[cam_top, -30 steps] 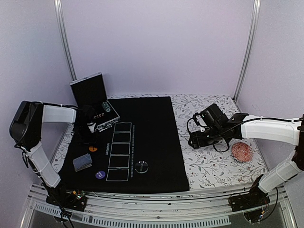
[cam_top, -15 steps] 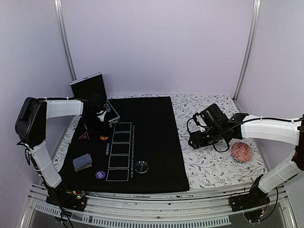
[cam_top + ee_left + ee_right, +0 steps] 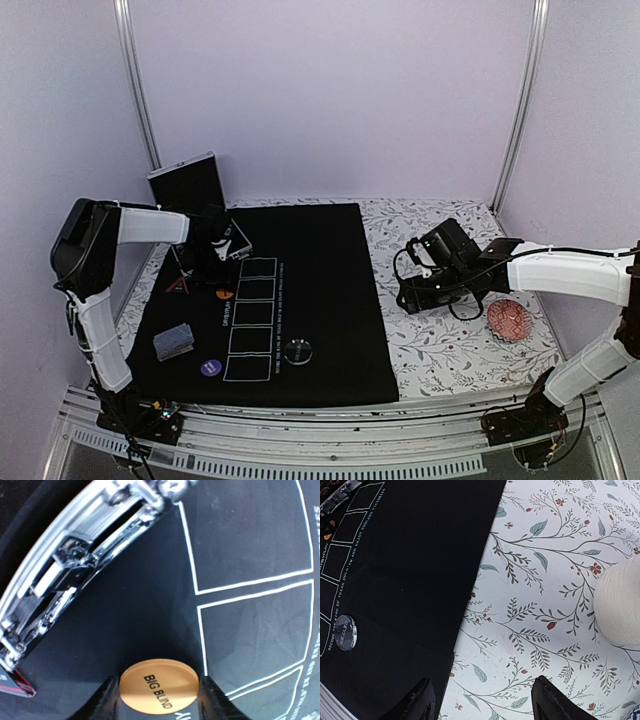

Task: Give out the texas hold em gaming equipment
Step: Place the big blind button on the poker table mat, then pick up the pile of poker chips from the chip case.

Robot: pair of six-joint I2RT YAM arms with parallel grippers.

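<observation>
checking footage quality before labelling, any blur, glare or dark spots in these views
Top external: even soft light, but the black mat swallows small pieces. Left wrist: orange disc lettering sharp, bright glints on the metal case edge. Right wrist: floral cloth crisp, cream cup at the right edge soft and washed out.

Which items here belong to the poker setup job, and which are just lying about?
Job: orange Big Blind disc, purple disc, clear disc, card deck, red triangle marker, metal case.
Lying about: reddish dish, cream cup.
</observation>
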